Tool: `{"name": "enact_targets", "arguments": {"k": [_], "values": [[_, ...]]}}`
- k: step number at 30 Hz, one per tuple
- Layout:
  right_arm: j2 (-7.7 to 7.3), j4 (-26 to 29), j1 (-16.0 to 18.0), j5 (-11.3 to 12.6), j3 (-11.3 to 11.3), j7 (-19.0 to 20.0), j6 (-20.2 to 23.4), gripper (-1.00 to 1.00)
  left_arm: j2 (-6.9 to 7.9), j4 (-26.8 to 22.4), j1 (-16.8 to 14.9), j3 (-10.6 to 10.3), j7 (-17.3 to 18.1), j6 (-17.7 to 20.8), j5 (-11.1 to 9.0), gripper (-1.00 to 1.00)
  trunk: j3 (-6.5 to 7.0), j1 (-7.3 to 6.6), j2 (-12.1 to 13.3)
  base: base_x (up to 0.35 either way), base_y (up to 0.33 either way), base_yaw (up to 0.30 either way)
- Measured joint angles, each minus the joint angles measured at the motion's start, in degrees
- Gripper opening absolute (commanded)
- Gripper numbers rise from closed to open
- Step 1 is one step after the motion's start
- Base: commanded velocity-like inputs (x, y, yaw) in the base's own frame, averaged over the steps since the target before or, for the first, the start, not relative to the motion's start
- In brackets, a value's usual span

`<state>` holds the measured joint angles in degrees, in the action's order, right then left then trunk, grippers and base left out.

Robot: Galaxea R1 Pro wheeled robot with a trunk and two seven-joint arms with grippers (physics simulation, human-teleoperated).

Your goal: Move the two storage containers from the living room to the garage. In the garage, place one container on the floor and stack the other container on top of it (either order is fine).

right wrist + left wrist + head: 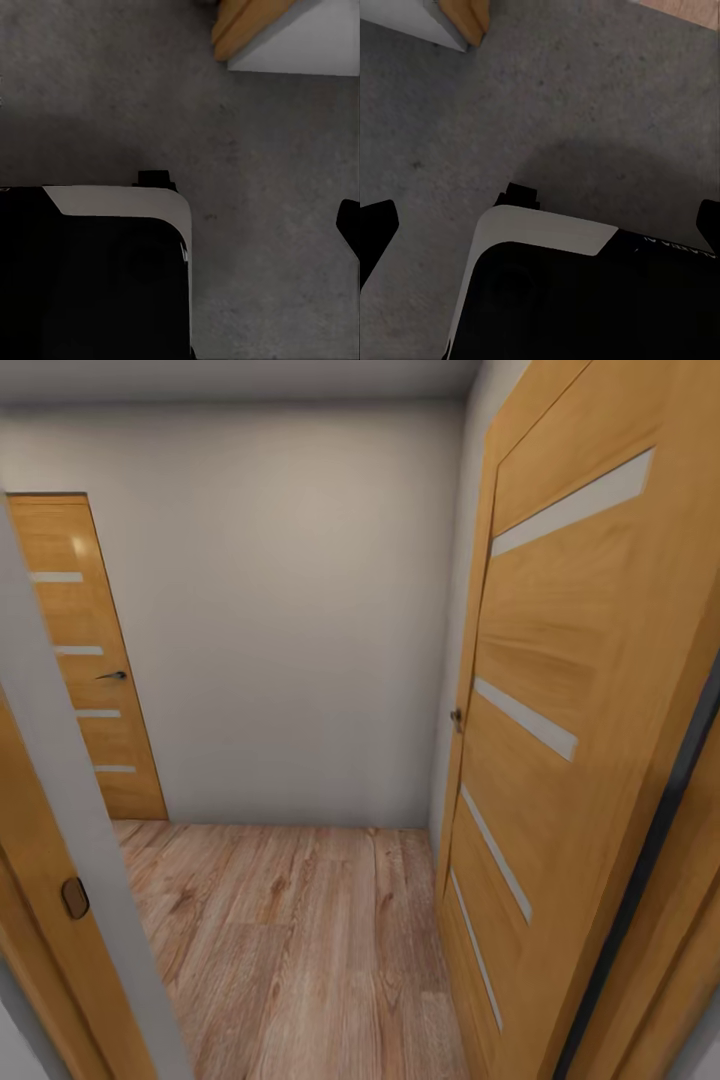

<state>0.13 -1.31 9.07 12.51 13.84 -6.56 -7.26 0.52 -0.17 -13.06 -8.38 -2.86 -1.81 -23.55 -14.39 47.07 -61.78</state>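
Two wooden doors with pale horizontal slats frame what my head camera sees: one open close on my right, one shut at the far left, with a plain light grey wall between them and light wood-plank flooring ahead. I seem to be standing in a doorway, with a wooden door frame edge just beside me on the left.

Both wrist cameras look down at dark grey mottled concrete floor, which I judge to be the garage's, and at my black and white base. Each also catches a corner of white wall and wood trim.

Of my left pincer I see dark finger tips at the picture's sides, well apart and with nothing between them, so I read it as spread. Of my right pincer one dark tip shows; whether it is apart or together I cannot tell.

Neither orange-red container is visible, so I cannot say where they are. I judge I am driving between the rooms. To do this well I should keep centred in the opening, arms tucked, clear of the open door on my right, and move slowly onto the planks.
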Motion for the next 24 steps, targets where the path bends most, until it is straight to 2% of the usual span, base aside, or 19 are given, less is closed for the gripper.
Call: {"name": "enact_targets", "arguments": {"k": [16,24], "values": [[0.37,0.0,0.0,-0.3,-0.1,0.1,0.1,1.0,0.03,0.0,0.0,0.0,0.0,0.0,0.0,1.0,0.0,-0.02,0.0,0.307,0.0,0.002],[0.12,0.0,0.0,-0.3,0.0,0.0,0.1,1.0,0.05,0.0,0.0,0.0,0.0,0.0,-0.2,1.0,0.0,0.02,0.0,0.05,0.0,0.218]]}}
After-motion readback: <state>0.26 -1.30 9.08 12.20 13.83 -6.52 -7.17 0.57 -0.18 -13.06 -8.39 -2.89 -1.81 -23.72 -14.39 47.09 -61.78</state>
